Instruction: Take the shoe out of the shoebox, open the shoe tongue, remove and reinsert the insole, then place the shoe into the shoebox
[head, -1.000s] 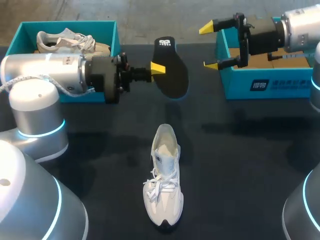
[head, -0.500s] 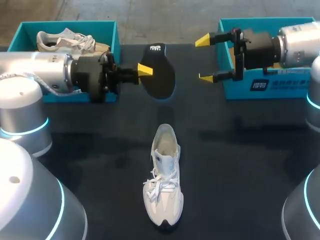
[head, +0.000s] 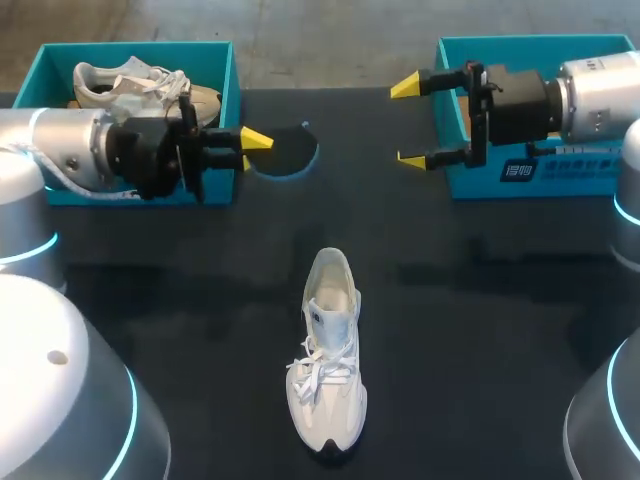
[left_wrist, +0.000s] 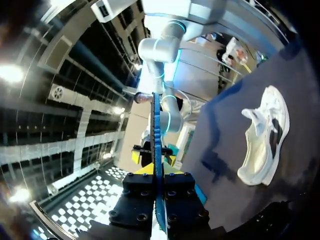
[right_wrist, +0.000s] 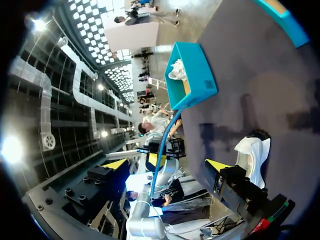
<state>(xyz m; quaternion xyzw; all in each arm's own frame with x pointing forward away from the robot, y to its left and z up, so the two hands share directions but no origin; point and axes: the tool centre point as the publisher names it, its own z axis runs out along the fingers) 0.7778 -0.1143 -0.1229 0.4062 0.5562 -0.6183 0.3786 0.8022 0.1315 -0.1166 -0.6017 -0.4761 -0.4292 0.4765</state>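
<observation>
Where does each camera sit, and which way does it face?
Head view: above and behind, looking down on the table; left gripper shut on the black insole, right gripper open.
Left wrist view: along its gripper, past the edge-on insole to the white sneaker.
Right wrist view: between its yellow tips, toward the insole and teal shoebox.
All share the sneaker and insole.

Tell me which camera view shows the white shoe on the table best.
The head view: the white shoe lies whole and unobstructed, seen from above. The left wrist view shows the shoe obliquely. The right wrist view shows only part, behind a finger of the right gripper.
</observation>
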